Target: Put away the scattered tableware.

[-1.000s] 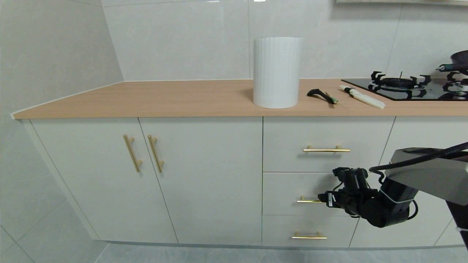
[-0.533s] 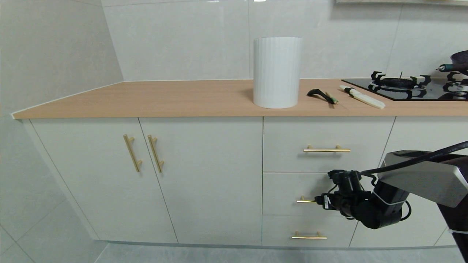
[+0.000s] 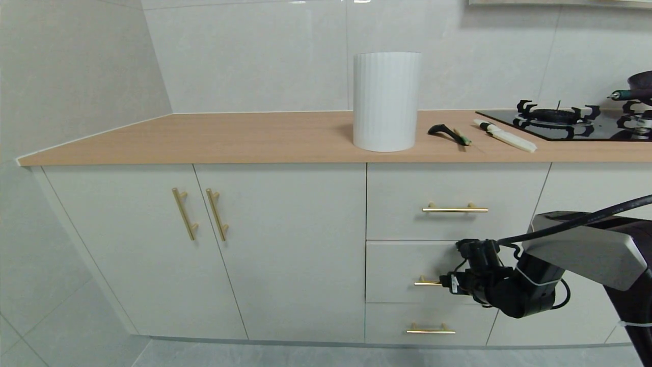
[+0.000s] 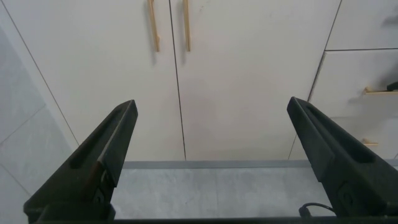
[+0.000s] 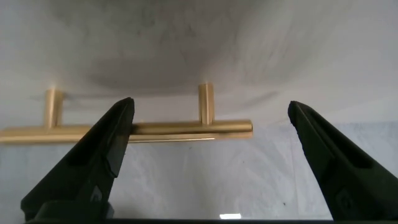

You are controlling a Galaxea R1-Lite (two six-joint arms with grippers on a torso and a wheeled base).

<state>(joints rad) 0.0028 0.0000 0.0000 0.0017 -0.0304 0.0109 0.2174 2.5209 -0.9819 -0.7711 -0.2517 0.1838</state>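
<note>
Two utensils lie on the wooden countertop (image 3: 229, 137): a black-handled one with a green tip (image 3: 448, 132) and a long white one (image 3: 504, 135), both to the right of a tall white ribbed container (image 3: 386, 102). My right gripper (image 3: 448, 282) is at the middle drawer's gold handle (image 3: 427, 283). In the right wrist view that handle (image 5: 155, 130) runs between the spread fingers of the right gripper (image 5: 209, 109), which is open. My left gripper (image 4: 211, 106) hangs low and open in front of the cabinet doors (image 4: 180, 74), holding nothing.
A black gas hob (image 3: 560, 122) with a pot (image 3: 642, 81) fills the counter's right end. Under the counter are two doors with gold handles (image 3: 198, 213) and a stack of three drawers: top handle (image 3: 455, 208), bottom handle (image 3: 430, 330). Tiled floor lies below.
My right gripper is still at the middle drawer's handle. The drawer front now looks drawn out a little. The utensils and container have not moved.
</note>
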